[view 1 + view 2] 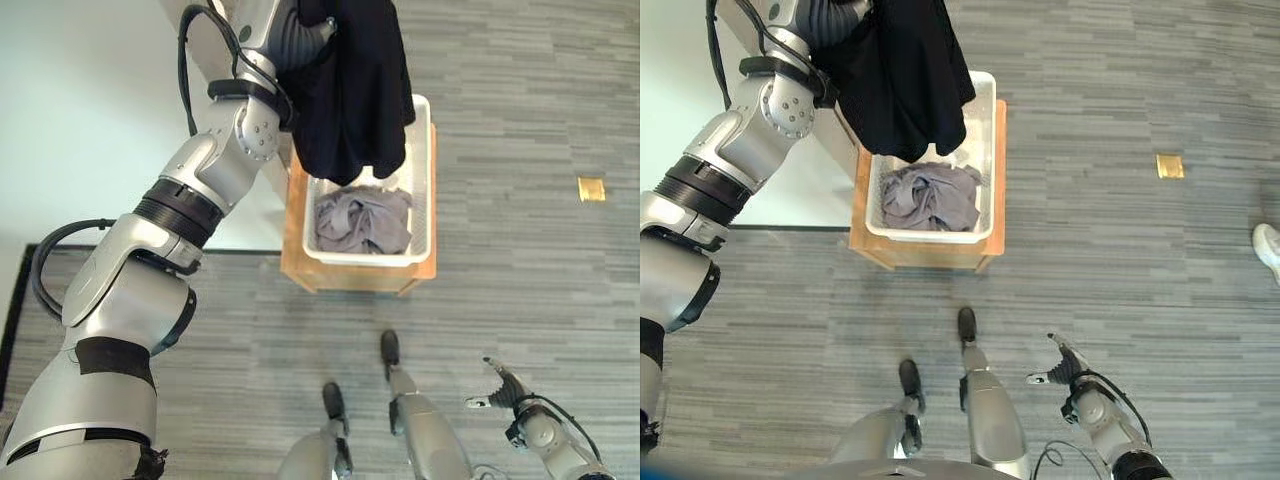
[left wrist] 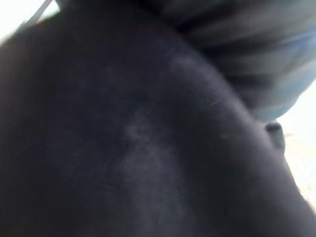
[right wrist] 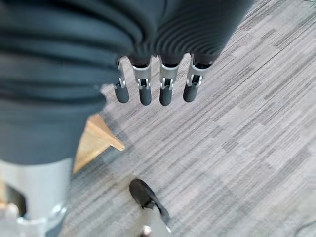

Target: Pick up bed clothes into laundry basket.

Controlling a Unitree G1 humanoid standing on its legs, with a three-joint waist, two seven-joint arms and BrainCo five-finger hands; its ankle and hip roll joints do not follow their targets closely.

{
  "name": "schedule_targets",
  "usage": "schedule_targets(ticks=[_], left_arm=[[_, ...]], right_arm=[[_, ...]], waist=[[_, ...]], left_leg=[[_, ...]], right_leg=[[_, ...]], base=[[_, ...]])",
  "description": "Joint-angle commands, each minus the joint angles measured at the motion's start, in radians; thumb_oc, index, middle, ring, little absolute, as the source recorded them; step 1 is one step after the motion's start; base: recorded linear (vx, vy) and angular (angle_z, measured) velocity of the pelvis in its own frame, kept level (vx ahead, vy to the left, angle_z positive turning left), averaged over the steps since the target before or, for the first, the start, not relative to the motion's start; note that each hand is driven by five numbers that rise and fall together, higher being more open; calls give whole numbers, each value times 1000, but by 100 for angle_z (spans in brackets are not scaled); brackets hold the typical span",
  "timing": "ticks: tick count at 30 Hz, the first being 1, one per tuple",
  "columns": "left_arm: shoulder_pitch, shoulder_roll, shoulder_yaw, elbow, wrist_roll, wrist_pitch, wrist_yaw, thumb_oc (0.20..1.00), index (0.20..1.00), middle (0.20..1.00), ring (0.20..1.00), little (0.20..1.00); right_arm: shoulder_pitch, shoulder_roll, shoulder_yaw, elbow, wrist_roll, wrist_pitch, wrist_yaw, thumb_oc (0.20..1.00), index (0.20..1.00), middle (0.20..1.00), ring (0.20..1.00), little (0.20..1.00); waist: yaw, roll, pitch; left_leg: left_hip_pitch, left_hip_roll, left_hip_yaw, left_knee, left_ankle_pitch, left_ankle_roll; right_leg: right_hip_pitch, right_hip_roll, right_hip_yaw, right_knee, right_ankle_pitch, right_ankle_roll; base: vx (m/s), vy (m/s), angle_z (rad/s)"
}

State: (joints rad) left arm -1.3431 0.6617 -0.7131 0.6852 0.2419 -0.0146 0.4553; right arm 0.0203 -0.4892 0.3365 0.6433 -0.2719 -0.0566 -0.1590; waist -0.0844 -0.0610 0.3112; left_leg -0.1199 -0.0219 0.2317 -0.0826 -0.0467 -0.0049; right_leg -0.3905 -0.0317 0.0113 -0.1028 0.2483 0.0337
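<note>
The black garment (image 1: 350,90) should be lowered until its hem is gathered inside the laundry basket (image 1: 424,170), then let go, so that nothing is draped over the rim; it hangs from the left hand (image 1: 312,35), directly below it and above the grey clothes (image 1: 362,220) already in the basket; whether those fingers are curled cannot be told, cloth covering them; the right hand (image 3: 155,86) is held with straight fingers, empty, well apart from the basket.

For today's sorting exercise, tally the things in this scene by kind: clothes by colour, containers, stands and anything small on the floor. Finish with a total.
Black garment, hanging over the basket: 1
Grey garment, in the basket: 1
White laundry basket: 1
Wooden stand under the basket: 1
Small brass floor plate: 1
Total: 5
</note>
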Motion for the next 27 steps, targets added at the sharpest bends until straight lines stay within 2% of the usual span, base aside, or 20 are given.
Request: schedule_targets(ticks=[1,5,13,14,15,18,22,27], left_arm=[[-164,-37,17,116,56,11,23,200,200,200,200,200],[-174,-93,-8,161,107,22,27,200,200,200,200,200],[-109,-227,-23,140,241,55,40,200,200,200,200,200],[-84,-241,-13,127,250,57,46,649,649,649,649,649],[-64,-257,-4,110,255,55,51,1000,1000,1000,1000,1000],[-22,-288,18,69,261,56,62,1000,1000,1000,1000,1000],[100,-367,67,-35,241,39,78,1000,1000,1000,1000,1000],[168,-393,95,-109,215,22,80,1000,1000,1000,1000,1000]], right_arm=[[-18,-37,7,-12,42,-27,-33,1000,1000,1000,1000,1000],[-50,-14,30,2,55,-38,-57,1000,1000,1000,1000,1000],[-90,19,79,32,69,-59,-86,1000,1000,1000,1000,1000],[-94,21,84,40,69,-60,-90,1000,1000,1000,1000,1000],[-95,24,88,41,70,-60,-92,1000,1000,1000,1000,1000],[-90,23,90,38,67,-62,-97,1000,1000,1000,1000,1000],[-69,25,86,23,60,-61,-102,1000,1000,1000,1000,1000],[-34,18,80,6,44,-55,-95,1000,1000,1000,1000,1000]], waist=[[1,19,37],[2,0,63],[7,-4,101],[9,0,104],[12,3,107],[15,8,108],[21,19,101],[25,28,78]], left_leg=[[-78,84,-137,-5,83,-36],[-130,92,-159,-5,96,-41],[-191,86,-186,-5,113,-43],[-192,85,-187,-5,114,-42],[-192,83,-187,-5,115,-42],[-187,80,-189,-5,113,-42],[-164,72,-190,-5,107,-40],[-128,67,-184,-5,96,-39]], right_leg=[[124,-75,-74,16,-91,128],[85,-76,-92,16,-83,127],[44,-86,-119,16,-81,124],[44,-87,-120,16,-82,124],[46,-88,-121,16,-83,123],[52,-91,-122,16,-85,122],[77,-96,-126,16,-90,122],[112,-98,-125,16,-96,124]], base=[[-68,-47,4],[-68,-52,4],[-61,-25,15],[-44,9,-2],[-36,10,-2],[0,0,0],[-2,1,1],[20,2,3]])
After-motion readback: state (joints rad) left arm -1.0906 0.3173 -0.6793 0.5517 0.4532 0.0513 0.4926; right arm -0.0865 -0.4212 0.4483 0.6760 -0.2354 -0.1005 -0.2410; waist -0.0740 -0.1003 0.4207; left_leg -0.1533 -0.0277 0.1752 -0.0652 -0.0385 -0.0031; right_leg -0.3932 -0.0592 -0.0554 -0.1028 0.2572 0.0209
